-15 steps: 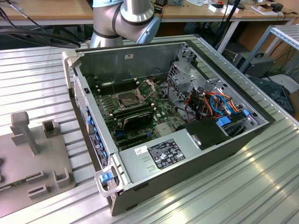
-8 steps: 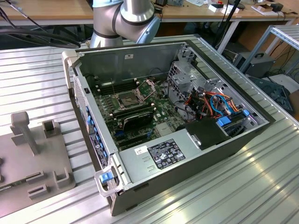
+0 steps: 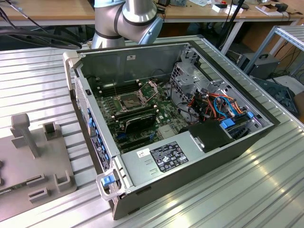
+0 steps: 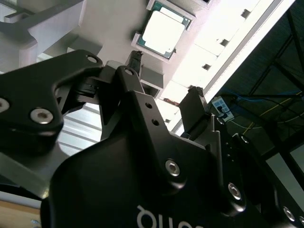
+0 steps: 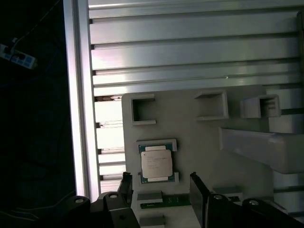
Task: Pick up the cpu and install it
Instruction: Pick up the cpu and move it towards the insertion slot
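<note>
Grey tray (image 5: 199, 142) taken as landmark. On it the cpu (image 5: 156, 164) is seen lying flat in its nest, not yet lifted. Well apart from the tray, the socket (image 3: 129, 100) in the case (image 3: 142, 61) appears unfilled. Pickup and install are judged outstanding. Over the tray the gripper (image 5: 161, 186) is held with jaws spread, nothing gripped. The cpu is found just ahead of the fingertips (image 5: 197, 189), roughly in line with the gap, untouched.

Rounded silver-grey arm (image 3: 137, 14) and a matte black hand (image 4: 165, 73) dotted with silver screws (image 4: 172, 166)
</note>
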Available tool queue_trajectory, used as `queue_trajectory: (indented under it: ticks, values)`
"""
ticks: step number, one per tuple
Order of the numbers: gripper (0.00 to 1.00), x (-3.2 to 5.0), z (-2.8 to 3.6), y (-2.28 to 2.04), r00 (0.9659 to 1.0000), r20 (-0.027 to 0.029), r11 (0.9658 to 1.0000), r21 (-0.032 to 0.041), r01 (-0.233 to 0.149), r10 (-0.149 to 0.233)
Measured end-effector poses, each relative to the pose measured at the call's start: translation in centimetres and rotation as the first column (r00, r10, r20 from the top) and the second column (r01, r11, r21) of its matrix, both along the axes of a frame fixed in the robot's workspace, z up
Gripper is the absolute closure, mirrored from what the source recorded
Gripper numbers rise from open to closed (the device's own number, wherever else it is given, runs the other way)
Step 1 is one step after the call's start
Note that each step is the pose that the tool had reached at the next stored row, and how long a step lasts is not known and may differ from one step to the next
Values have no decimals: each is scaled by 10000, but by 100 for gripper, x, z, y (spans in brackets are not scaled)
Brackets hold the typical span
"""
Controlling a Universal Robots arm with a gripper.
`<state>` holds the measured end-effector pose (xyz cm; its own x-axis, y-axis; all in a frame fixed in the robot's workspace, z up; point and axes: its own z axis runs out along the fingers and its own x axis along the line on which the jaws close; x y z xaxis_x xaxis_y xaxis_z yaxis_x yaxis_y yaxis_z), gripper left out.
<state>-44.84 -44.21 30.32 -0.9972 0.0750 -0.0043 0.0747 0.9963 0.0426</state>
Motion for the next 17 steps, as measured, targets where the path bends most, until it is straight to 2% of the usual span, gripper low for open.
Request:
queue_trajectory:
  ticks: [11, 17]
  values:
    - [40, -1, -5, 0, 10000, 1, 10000, 1, 0, 0]
    - [40, -1, -55, 0, 10000, 0, 10000, 1, 0, 0]
